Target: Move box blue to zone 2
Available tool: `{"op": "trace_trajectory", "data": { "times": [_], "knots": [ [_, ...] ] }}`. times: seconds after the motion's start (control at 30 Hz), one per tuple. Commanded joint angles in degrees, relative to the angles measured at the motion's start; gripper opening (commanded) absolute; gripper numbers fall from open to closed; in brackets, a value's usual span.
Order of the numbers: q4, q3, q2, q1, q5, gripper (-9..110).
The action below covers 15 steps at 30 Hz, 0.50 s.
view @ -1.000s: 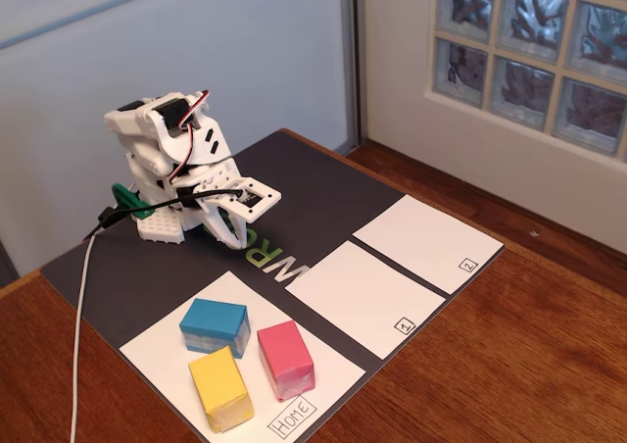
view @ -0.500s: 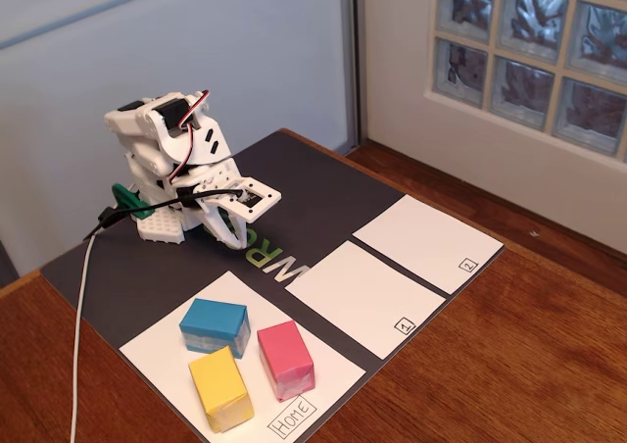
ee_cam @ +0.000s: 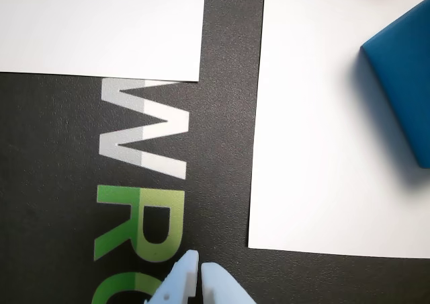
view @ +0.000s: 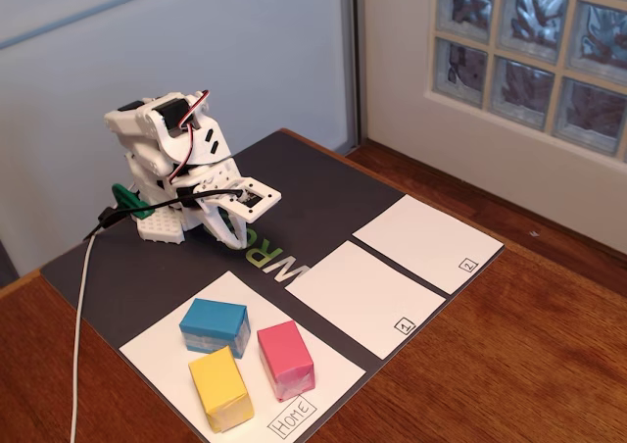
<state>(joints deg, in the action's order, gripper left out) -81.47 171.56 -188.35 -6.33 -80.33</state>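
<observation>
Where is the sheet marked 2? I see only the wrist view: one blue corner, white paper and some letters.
Observer: In the fixed view, zone 2 is the far right sheet, beside the sheet marked 1.
Operator: Is zone 2 free?
Observer: Yes, nothing lies on it.
Operator: Is the blue thing alone?
Observer: No. The box blue shares the Home sheet with a yellow block and a pink block.
Operator: Is the arm near it?
Observer: No, the arm is folded back and the gripper is shut and empty.
</observation>
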Motion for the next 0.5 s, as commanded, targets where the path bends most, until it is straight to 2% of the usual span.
{"op": "trace_trajectory", "data": {
  "times": [0.0,0.17,0.27,0.47],
  "knots": [
    [-1.23,2.64,-2.99,-0.44,0.09,0],
    [-1.23,2.64,-2.99,-0.44,0.09,0],
    [-0.35,2.55,-2.99,-2.29,8.7,0],
    [-0.35,2.55,-2.99,-2.81,8.79,0]
  ]
}}
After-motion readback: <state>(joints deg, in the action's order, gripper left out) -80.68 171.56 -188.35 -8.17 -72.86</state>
